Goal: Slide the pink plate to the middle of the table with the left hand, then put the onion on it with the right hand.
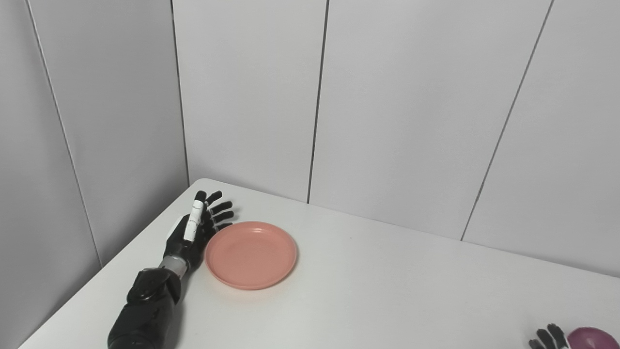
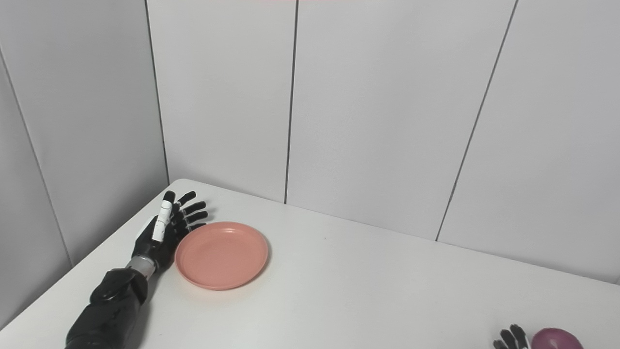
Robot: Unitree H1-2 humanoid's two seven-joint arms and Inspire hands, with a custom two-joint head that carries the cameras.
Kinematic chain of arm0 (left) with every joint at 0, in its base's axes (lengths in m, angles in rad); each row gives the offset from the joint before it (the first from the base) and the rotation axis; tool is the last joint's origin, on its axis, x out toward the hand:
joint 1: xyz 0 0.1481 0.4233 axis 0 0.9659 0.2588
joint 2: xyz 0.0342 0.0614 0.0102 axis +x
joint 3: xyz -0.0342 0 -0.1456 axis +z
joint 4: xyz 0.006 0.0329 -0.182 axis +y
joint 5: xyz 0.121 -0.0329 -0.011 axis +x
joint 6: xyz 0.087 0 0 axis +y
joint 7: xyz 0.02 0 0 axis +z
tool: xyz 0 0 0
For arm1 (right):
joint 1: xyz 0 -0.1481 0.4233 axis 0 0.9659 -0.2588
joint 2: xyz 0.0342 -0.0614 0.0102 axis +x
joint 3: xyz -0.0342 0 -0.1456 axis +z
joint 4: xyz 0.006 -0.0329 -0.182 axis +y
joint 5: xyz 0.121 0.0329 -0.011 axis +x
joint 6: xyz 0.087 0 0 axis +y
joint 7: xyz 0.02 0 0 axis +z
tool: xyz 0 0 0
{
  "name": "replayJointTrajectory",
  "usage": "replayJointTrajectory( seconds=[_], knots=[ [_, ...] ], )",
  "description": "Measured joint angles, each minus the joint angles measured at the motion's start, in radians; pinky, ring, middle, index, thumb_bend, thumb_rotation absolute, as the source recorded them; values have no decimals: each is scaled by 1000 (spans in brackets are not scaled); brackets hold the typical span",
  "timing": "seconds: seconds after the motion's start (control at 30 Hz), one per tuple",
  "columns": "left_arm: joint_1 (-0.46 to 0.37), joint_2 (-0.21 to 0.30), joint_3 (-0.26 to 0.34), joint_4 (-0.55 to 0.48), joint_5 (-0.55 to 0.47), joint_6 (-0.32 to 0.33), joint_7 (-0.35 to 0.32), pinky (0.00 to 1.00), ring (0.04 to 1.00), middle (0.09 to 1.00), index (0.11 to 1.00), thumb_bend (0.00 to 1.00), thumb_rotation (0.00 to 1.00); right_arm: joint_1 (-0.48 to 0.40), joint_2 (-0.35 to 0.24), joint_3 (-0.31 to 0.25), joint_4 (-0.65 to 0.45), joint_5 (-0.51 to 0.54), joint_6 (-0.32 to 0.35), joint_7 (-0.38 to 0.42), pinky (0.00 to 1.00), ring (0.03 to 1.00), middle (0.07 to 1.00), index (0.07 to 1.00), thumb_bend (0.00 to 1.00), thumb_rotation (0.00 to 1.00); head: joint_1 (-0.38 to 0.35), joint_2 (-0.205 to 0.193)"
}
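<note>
A pink plate [image 1: 251, 254] lies flat on the left part of the white table [image 1: 387, 291], with nothing on it. My left hand [image 1: 196, 230] rests open against the plate's left rim, fingers spread and pointing toward the back wall. At the bottom right corner a purple onion [image 2: 556, 339] sits on the table, cut off by the frame edge. Only the fingertips of my right hand [image 2: 511, 338] show, just left of the onion; whether they touch it is unclear.
Grey panelled walls close the table at the back and on the left, meeting in a corner behind my left hand. The table's left edge [image 1: 111, 266] runs close beside my left forearm.
</note>
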Motion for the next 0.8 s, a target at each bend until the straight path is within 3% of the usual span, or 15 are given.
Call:
replayJointTrajectory(
  seconds=[0.43,0.67,0.8],
  knots=[
    [91,-74,-28,-274,-19,147,3,750,812,820,847,861,902,24,7,9,-34,1,6,-15,1000,996,999,1000,861,991,-18,26],
    [105,-124,-50,-344,-13,188,43,732,795,811,844,855,895,30,18,14,-55,1,11,-26,1000,1000,1000,1000,826,996,-54,74],
    [107,-166,-78,-374,-3,220,68,771,809,812,851,851,901,33,24,23,-69,1,14,-35,1000,1000,1000,1000,801,998,-83,92]
  ],
)
